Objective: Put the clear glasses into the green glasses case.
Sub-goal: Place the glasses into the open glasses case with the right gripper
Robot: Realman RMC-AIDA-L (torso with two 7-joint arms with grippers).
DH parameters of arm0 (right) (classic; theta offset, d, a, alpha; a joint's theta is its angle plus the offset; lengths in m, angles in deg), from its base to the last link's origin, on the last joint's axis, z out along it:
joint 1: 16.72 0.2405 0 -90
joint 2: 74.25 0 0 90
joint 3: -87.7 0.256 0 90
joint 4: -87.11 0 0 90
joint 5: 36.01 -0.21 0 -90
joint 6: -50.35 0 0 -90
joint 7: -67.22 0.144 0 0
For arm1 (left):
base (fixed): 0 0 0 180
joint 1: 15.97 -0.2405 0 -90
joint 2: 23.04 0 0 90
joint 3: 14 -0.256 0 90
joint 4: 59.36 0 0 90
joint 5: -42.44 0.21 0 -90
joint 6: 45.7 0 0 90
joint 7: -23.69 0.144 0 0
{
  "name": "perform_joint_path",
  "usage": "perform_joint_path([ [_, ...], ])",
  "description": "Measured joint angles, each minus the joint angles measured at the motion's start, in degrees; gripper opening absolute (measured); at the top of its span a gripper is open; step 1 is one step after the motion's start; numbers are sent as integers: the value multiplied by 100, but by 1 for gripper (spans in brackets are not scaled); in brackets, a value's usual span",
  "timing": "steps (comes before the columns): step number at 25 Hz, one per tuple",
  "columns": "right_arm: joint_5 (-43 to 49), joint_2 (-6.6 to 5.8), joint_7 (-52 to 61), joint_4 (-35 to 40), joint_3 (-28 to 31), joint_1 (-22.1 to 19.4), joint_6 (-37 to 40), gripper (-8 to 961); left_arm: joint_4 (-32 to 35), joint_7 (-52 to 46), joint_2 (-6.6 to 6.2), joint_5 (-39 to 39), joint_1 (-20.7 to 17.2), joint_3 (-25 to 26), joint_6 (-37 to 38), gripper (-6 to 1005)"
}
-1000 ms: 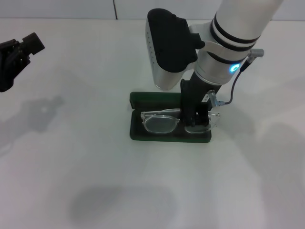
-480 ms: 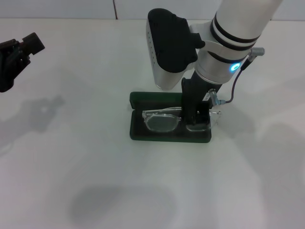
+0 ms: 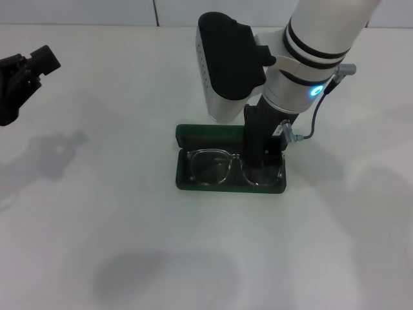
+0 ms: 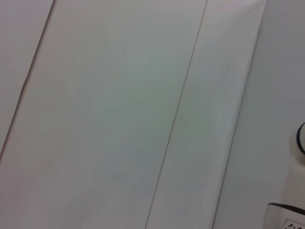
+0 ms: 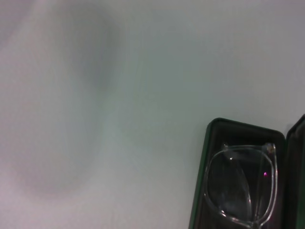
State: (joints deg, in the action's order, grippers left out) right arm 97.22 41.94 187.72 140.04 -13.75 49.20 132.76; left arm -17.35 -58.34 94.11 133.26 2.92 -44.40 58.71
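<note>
Looking down, we see the clear glasses (image 3: 222, 169) lying flat inside the open green glasses case (image 3: 184, 173) on the white desk (image 3: 97, 226). Our right tool (image 3: 263, 160) is low over the glasses' right lens; we cannot tell its grip. Our left tool (image 3: 26, 74) waits far off.

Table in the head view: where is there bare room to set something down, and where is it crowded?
Bare table runs from the green glasses case out to the left claw, and along the near edge. It is crowded at the case, where the right claw stands over the clear glasses.
</note>
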Motion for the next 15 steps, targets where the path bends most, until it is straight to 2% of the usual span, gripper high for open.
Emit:
perform_joint_path([
  [9, -57, 0, 0, 116, 5, -26, 17, 123, 0, 3, 0, -8, -27, 0, 0, 52],
  [15, -30, 0, 188, 631, -9, -237, 138, 121, 0, 3, -8, -31, -67, 0, 0, 52],
])
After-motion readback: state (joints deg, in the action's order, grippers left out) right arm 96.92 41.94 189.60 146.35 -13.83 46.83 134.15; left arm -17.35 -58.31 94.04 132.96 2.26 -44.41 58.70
